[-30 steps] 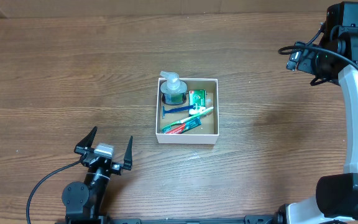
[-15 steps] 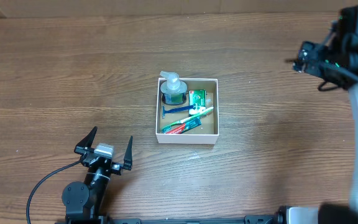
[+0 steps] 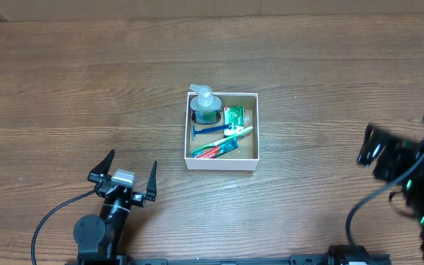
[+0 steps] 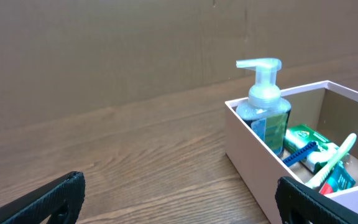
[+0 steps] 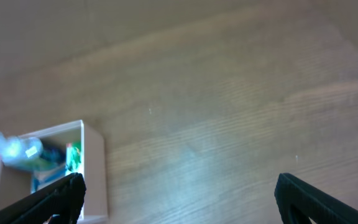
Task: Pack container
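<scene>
The container (image 3: 221, 163) is a square white-walled box with a brown floor at the table's middle. In it stand a clear pump bottle (image 3: 205, 105) and lie a green packet (image 3: 233, 115), a toothbrush (image 3: 230, 136), a blue razor (image 3: 206, 129) and a red-green tube (image 3: 216, 151). It also shows in the left wrist view (image 4: 253, 149) and, blurred, the right wrist view (image 5: 95, 168). My left gripper (image 3: 124, 177) is open and empty, near the front edge left of the box. My right gripper (image 5: 179, 199) is open and empty, far to the box's right.
The wooden table (image 3: 72, 88) spreads all around the box. My right arm (image 3: 411, 177) is raised at the right edge. A cable (image 3: 50, 221) trails from the left arm at the front.
My right arm has swung from the far right corner toward the front right. The left arm and the box contents have not moved.
</scene>
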Tool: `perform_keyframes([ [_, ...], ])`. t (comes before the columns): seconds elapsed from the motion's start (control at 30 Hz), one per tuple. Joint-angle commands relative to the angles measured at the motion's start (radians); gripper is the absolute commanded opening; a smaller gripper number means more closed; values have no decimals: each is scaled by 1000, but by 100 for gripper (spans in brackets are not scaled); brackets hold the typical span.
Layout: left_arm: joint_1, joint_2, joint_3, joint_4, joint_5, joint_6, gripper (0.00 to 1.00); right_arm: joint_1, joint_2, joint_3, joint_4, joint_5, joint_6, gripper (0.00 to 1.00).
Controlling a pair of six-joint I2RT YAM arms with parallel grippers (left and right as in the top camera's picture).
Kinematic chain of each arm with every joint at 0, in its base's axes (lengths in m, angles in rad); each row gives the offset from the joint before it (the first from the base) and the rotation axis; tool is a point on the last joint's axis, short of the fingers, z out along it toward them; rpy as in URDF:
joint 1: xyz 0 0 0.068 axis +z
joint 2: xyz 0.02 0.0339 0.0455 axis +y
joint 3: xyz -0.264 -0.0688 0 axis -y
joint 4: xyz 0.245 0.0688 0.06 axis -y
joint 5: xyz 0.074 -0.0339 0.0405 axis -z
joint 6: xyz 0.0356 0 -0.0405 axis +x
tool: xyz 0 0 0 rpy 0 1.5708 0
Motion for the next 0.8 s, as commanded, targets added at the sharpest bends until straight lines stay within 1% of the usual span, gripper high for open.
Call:
perform_keyframes([
  [0.0, 6, -10, -3, 2, -11, 11, 100, 7, -137, -173, 12, 22, -1, 100],
  [0.03, 6, -10, -3, 2, -11, 11, 100, 7, -166, -208, 32, 19, 0, 100],
  [0.1, 6, -10, -3, 2, -11, 11, 100, 7, -242, -304, 127, -29, 0, 100],
  [0.33, 6, -10, -3, 2, -11, 11, 100, 7, -461, -648, 736, -266, -1, 100],
  [0.43, 6, -10, -3, 2, -11, 11, 100, 7, -529, -800, 990, -294, -1, 100],
  [0.47, 6, -10, -3, 2, -11, 11, 100, 7, -543, -834, 1041, -294, -1, 100],
  [0.53, 6, -10, -3, 2, -11, 11, 100, 7, -585, -931, 1195, -294, -1, 100],
  [0.67, 6, -10, -3, 2, -11, 11, 100, 7, -653, -1070, 1398, -294, -1, 100],
  [0.77, 6, -10, -3, 2, -11, 11, 100, 7, -693, -1143, 1457, -290, -1, 100],
])
